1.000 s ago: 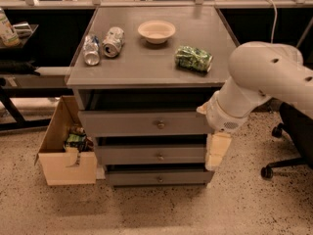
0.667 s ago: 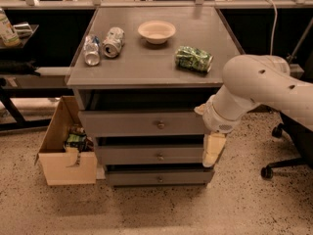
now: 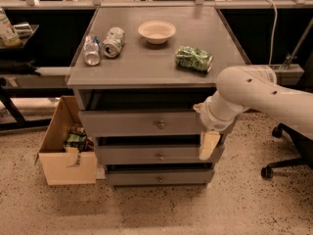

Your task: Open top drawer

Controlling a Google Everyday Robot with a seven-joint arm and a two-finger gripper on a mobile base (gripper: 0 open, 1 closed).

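The top drawer point(image 3: 127, 124) is the widest of three grey drawers under the grey table top point(image 3: 146, 67). Its small round metal knob point(image 3: 160, 125) sits at the centre of its plain front, and the drawer looks shut. The middle drawer point(image 3: 142, 154) and the smallest drawer point(image 3: 142, 177) lie below it. My gripper point(image 3: 209, 145) hangs on the white arm point(image 3: 259, 94) at the right end of the drawers, in front of the middle drawer's right edge. It is to the right of and slightly below the knob and holds nothing.
On the table top are a white bowl point(image 3: 156, 31), two lying cans point(image 3: 113, 41) point(image 3: 91, 49) and a green bag point(image 3: 194, 58). An open cardboard box point(image 3: 63, 153) with items stands at the left of the drawers. An office chair base point(image 3: 286, 153) is at the right.
The arm and gripper have moved a little to the left, closer to the right end of the drawers. The drawers have not moved.
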